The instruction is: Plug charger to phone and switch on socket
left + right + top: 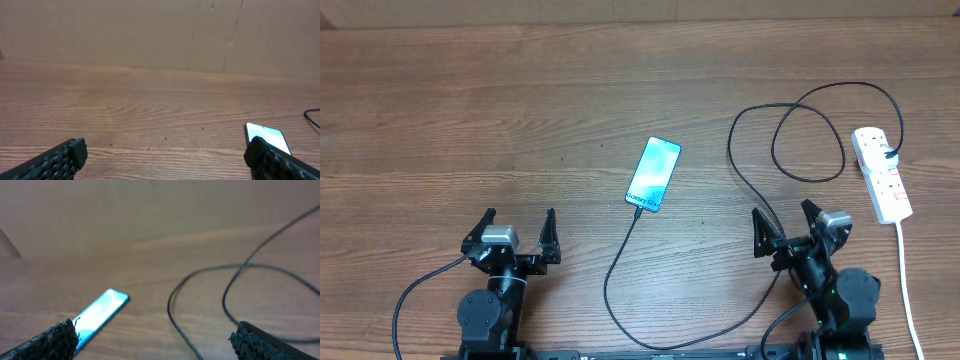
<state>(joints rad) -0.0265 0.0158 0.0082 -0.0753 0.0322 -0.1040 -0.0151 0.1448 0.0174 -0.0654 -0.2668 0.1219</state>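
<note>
The phone (654,175) lies screen up, tilted, at the table's middle; it also shows in the left wrist view (267,136) and in the right wrist view (102,311). The black charger cable (620,260) runs from the phone's near end, loops along the front edge, then up past the right arm in loops (200,275) to a black plug in the socket (882,175) at the far right. My left gripper (516,228) is open and empty, left of the phone (165,152). My right gripper (785,222) is open and empty, between phone and socket (155,337).
The socket's white lead (908,280) runs down toward the front edge at the right. A brown cardboard wall (160,30) stands behind the wooden table.
</note>
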